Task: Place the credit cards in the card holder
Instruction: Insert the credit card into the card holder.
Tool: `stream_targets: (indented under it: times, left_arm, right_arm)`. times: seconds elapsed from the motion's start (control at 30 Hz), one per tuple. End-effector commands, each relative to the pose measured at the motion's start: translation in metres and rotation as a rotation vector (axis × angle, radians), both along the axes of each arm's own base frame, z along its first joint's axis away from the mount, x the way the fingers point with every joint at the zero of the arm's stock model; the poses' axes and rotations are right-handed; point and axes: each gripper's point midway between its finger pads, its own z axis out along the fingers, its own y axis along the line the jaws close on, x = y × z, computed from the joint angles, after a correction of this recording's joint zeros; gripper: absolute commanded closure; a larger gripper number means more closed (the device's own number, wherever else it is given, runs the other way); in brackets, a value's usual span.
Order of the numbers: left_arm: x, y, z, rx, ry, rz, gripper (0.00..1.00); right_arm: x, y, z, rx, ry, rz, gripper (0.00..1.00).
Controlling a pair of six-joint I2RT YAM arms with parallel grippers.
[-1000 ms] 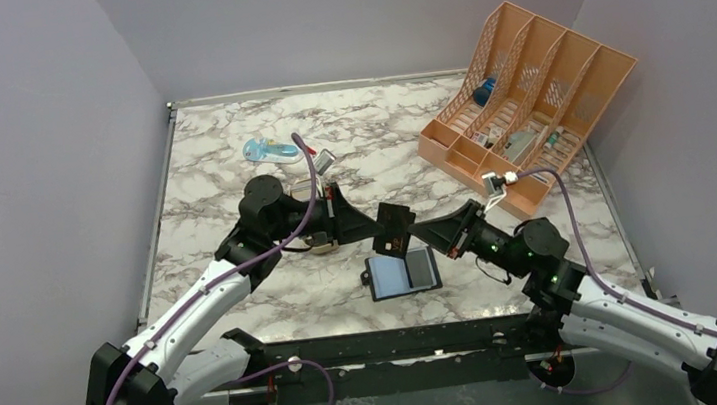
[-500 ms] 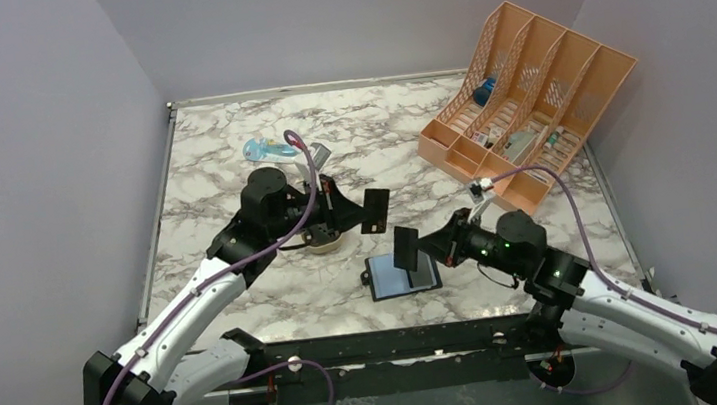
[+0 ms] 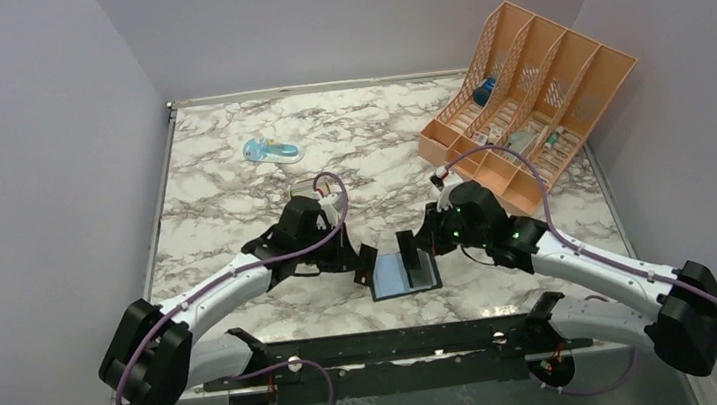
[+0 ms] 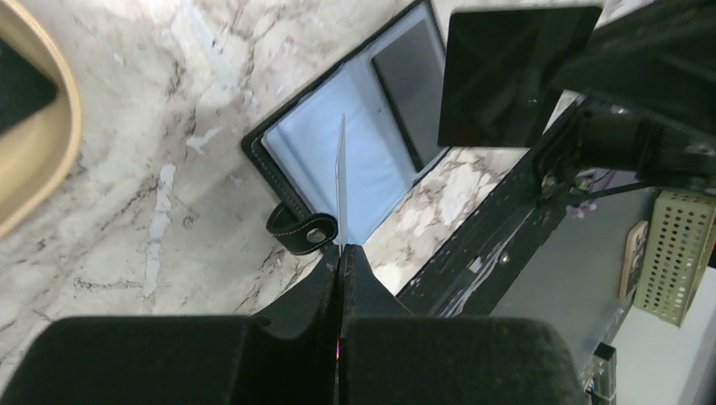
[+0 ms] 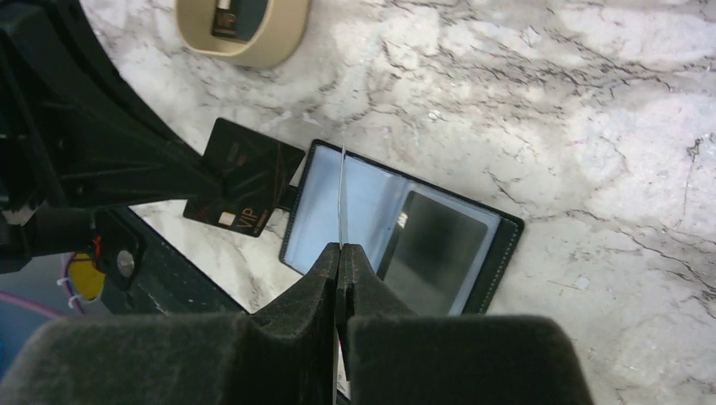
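The card holder (image 3: 412, 275) lies open on the marble near the front edge, with a blue-grey left face and a darker right face (image 5: 439, 253). My left gripper (image 3: 363, 260) is shut on a black credit card (image 5: 245, 190) marked VIP, held at the holder's left edge beside its snap tab (image 4: 302, 232). My right gripper (image 3: 413, 245) is shut on another black card (image 4: 515, 76), held upright just above the holder's middle. Each wrist view shows its own card edge-on: in the left wrist view (image 4: 341, 181), and in the right wrist view (image 5: 342, 194).
The gold tin (image 5: 241, 34) sits left of the holder with a dark card inside; it also shows in the left wrist view (image 4: 42, 143). A peach desk organizer (image 3: 524, 95) stands at the back right. A blue object (image 3: 272, 151) lies at the back. A black rail (image 3: 399, 341) runs along the table's front.
Both grippers have come down and toward the front with their cards. The left one came from mid-air behind the holder to the holder's left edge; the right one lowered over the holder's middle.
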Motion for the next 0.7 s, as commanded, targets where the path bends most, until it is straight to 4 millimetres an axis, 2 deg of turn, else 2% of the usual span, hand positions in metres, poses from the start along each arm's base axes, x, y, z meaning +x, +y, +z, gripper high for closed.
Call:
stream_targets:
  times: [0.0, 0.23, 0.67]
  left_arm:
    - [0.001, 0.001, -0.018, 0.041, 0.027, 0.024, 1.00]
    - [-0.001, 0.015, -0.042, 0.161, 0.055, 0.040, 1.00]
    - [-0.005, 0.016, -0.049, 0.179, 0.080, 0.041, 1.00]
  right_arm:
    - [-0.002, 0.005, -0.004, 0.026, 0.054, 0.091, 0.99]
    - [0.002, -0.003, -0.024, 0.051, 0.134, 0.107, 0.99]
    - [-0.005, -0.006, -0.058, 0.100, 0.243, 0.116, 0.99]
